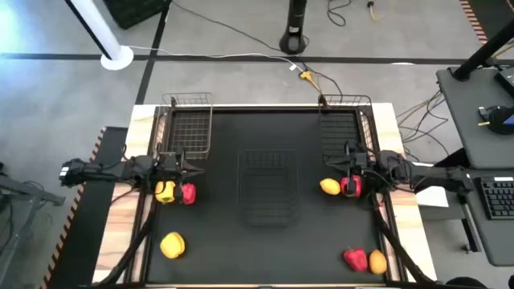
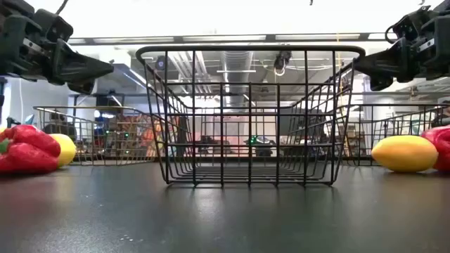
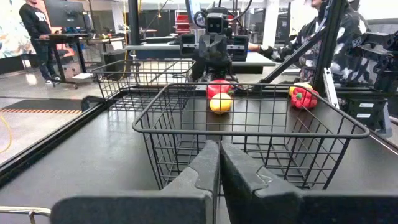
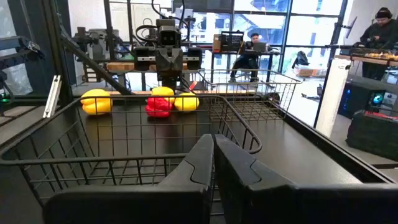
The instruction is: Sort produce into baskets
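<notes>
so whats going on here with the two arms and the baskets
Nothing is being handled yet. The left pincer and right pincer are both shut and empty, hanging above the table on either side of the middle basket. All three baskets look empty; peppers and fruit sit loose on the table.

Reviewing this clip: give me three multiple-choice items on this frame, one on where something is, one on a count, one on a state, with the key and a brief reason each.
1. Where does the dark centre basket stand?
A. Between the two arms
B. Off the table
C. Under the left arm

2. How many wire baskets are on the table?
A. One
B. Two
C. Three

3. How do the left gripper and right gripper stand?
A. Both shut, empty
B. Both wide open
C. Each holding a pepper

Key: 1 A, the high view shows it mid-table between them. 2 C, a copper basket and another dark basket sit at the far corners. 3 A, each wrist view shows fingers pressed together with nothing between.
</notes>
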